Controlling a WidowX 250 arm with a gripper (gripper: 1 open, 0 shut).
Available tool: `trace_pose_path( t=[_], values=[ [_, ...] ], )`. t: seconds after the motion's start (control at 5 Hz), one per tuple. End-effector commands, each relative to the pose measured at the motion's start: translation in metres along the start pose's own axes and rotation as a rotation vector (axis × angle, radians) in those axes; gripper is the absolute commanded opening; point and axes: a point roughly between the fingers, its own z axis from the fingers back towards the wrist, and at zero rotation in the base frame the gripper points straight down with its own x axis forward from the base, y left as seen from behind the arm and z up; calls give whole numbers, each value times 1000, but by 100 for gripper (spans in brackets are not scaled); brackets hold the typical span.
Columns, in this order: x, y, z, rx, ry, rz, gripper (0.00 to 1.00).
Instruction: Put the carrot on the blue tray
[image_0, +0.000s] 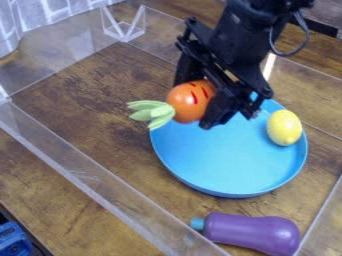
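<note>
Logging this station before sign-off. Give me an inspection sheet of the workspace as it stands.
Surface: wooden table, dark brown planks.
Job's things: carrot held above the left rim of the blue tray, leaves pointing left.
Clutter: lemon on the tray; purple eggplant on the table in front of it.
Grippers: gripper shut on the carrot.
Cables: black cable looping beside the arm.
Surroundings: clear plastic walls around the table.

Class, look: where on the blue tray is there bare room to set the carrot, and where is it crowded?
Free: the centre and front of the blue tray, between the lemon at its right edge and the carrot held over its back-left rim. Also bare wood left of the tray. Crowded: around the lemon; the eggplant blocks the front-right.
</note>
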Motion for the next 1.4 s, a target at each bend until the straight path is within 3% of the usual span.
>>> trace_pose_path(
  t=[0.0, 0.2, 0.8, 1.2],
  values=[
    [-9, 5, 14, -13, -45, 28, 0],
    [-12, 3, 14, -23, -30, 36, 0],
    [-17, 3, 1, -59, 39, 163, 0],
    [-4, 12, 1, -51, 28, 42, 0]
  ],
)
